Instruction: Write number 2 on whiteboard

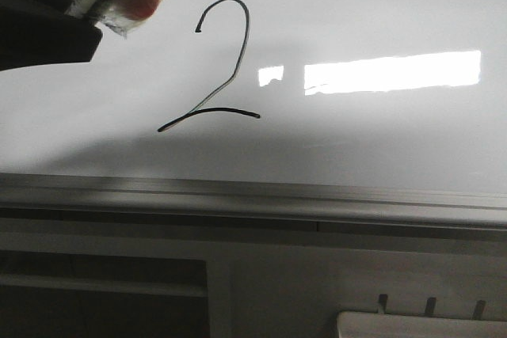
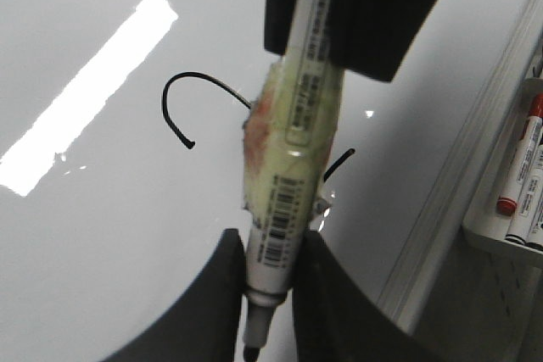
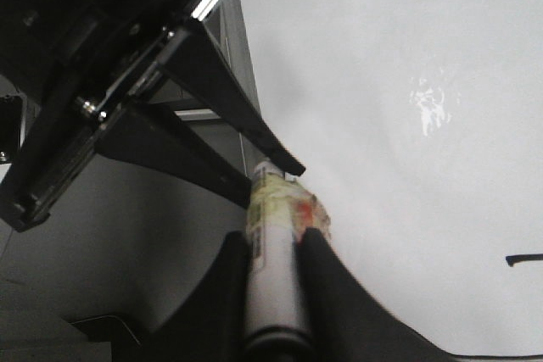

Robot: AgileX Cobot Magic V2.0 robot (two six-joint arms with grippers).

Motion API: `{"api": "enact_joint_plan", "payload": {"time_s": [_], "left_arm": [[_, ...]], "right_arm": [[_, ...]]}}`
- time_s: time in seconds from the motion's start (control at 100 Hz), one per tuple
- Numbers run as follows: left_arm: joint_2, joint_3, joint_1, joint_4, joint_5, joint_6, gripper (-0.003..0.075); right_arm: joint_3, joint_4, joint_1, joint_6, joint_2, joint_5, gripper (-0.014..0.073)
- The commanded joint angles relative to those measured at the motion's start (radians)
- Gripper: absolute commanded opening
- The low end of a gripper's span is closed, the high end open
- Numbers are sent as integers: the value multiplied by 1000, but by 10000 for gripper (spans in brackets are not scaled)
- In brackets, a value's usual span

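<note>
A: The whiteboard [image 1: 372, 140] fills your front view, pale and glossy, with a bright rectangular light reflection [image 1: 392, 73] across it and a grey rail [image 1: 253, 195] along its lower edge.

B: And where do you see the number 2 [image 1: 218, 69]?

A: You see it drawn in thin black line on the board, complete from hooked top to base stroke, just beyond and to the side of the fingers that carry the marker [image 2: 293, 167].

B: What are your grippers doing?

A: Your left gripper [image 2: 271, 294] pinches the marker's barrel near the tip, one dark finger [image 2: 208, 311] on each side. Your right gripper [image 3: 273, 294] pinches the same marker at its other end, its fingers [image 3: 339, 303] pressed against the barrel.

B: Anything smaller?

A: A wad of yellowish tape [image 2: 280, 137] with a reddish patch wraps the barrel between the two grips. Past the left fingers, off the board's edge, spare markers [image 2: 522, 171] sit in a tray.
</note>
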Motion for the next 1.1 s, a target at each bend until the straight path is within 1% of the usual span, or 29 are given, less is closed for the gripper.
{"api": "enact_joint_plan", "payload": {"time_s": [0.0, 0.04, 0.06, 0.13, 0.16, 0.18, 0.19, 0.21, 0.25, 0.28, 0.37, 0.44, 0.49, 0.58, 0.69, 0.89, 1.09], "left_arm": [[-6, -25, -5, -36, -39, -13, -20], [-6, -25, -5, -36, -39, -13, -20], [-6, -25, -5, -36, -39, -13, -20], [-6, -25, -5, -52, -39, -16, -20], [-6, -25, -5, -66, -36, -16, -20], [-6, -25, -5, -77, -31, -16, -20], [-6, -25, -5, -81, -28, -16, -20], [-6, -25, -5, -97, -23, -16, -20], [-6, -25, -2, -155, -9, -16, -20], [-6, -25, -2, -215, 0, -16, -20], [-6, -25, -2, -464, 27, -16, -20], [-6, -25, -2, -633, 29, -16, -20], [-2, -25, -2, -744, 29, -16, -20], [23, -25, -2, -897, 67, -16, -20], [76, -25, -2, -992, 112, -16, -20], [160, -25, -2, -1098, 97, -16, -20], [172, -25, -2, -1119, 68, -16, -20]], "right_arm": [[-36, 50, 2, 0, -24, -38, -14], [-36, 50, 2, 0, -24, -39, 38], [-36, 50, 2, 0, -24, -39, 83], [-36, 50, 2, 0, -24, -80, 288], [-36, 50, 2, 0, -24, -126, 400], [-36, 50, 2, 0, -24, -162, 442], [-36, 50, 2, 0, -24, -176, 482], [-36, 50, 2, 0, -24, -220, 533], [-36, 50, 0, 0, -28, -320, 600], [-36, 50, -2, 0, -30, -389, 621], [-36, 50, -2, 0, -62, -604, 617], [-36, 50, -2, 0, -99, -714, 610], [-36, 50, -2, 0, -131, -752, 608], [-36, 50, -2, 0, -175, -751, 608], [-36, 50, -2, 0, -216, -706, 608], [-32, 50, -2, 0, -245, -637, 608], [-30, 52, -2, 0, -247, -601, 608]]}}
